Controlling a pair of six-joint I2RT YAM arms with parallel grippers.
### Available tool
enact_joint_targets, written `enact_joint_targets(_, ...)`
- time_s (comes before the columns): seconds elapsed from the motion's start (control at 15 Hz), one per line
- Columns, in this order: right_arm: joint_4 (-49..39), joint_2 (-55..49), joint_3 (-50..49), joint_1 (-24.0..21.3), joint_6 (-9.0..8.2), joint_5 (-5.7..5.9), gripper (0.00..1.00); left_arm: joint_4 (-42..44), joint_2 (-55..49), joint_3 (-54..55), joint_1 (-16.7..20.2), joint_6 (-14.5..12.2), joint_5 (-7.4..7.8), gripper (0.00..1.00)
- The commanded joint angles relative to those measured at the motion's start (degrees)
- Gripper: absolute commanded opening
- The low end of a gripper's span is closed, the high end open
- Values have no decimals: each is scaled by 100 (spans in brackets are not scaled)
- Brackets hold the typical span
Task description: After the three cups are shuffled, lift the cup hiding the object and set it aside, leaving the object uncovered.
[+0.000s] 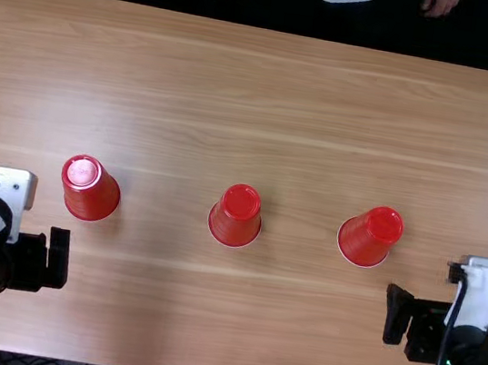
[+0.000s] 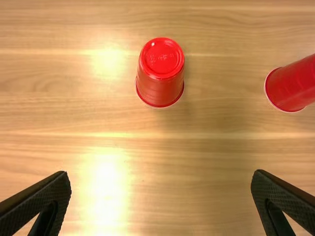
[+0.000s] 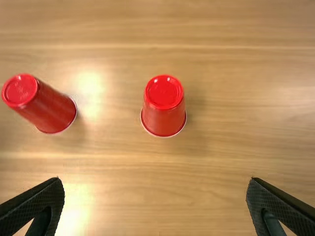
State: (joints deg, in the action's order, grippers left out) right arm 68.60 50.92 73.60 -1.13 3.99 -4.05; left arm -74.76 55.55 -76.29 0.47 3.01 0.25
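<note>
Cups stand ahead of both spread jaws, untouched

The middle cup, and the left cup and right cup either side of it, stand mouth-down, insides hidden; the left wrist view's edge crops the middle cup; the left end effector and right end effector have fingers cropped.

Glossy red plastic cups, smooth light wood-grain table with sheen
</note>
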Motion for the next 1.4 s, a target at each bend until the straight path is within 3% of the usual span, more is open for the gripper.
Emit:
enact_joint_targets(0.0,12,155,181,60,2,-27,100,-96,132,-211,58,-37,-67,100)
enact_joint_targets(0.27,2,384,128,77,44,-27,100,-118,211,-202,50,-37,-67,100)
enact_joint_targets(0.53,-9,718,198,482,55,-27,100,-181,404,-202,50,-26,-67,100)
enact_joint_targets(0.8,-114,1210,471,1352,23,-59,100,-170,422,-202,15,-37,-67,100)
enact_joint_targets(0.93,-199,1667,647,1782,-9,-143,100,-170,615,-202,-3,-37,-67,100)
enact_joint_targets(1.07,-504,2036,743,2064,-19,-217,100,-170,659,-211,-12,-37,-67,100)
enact_joint_targets(1.33,-979,2748,928,2574,-30,-217,100,-96,861,-211,-21,-47,-78,100)
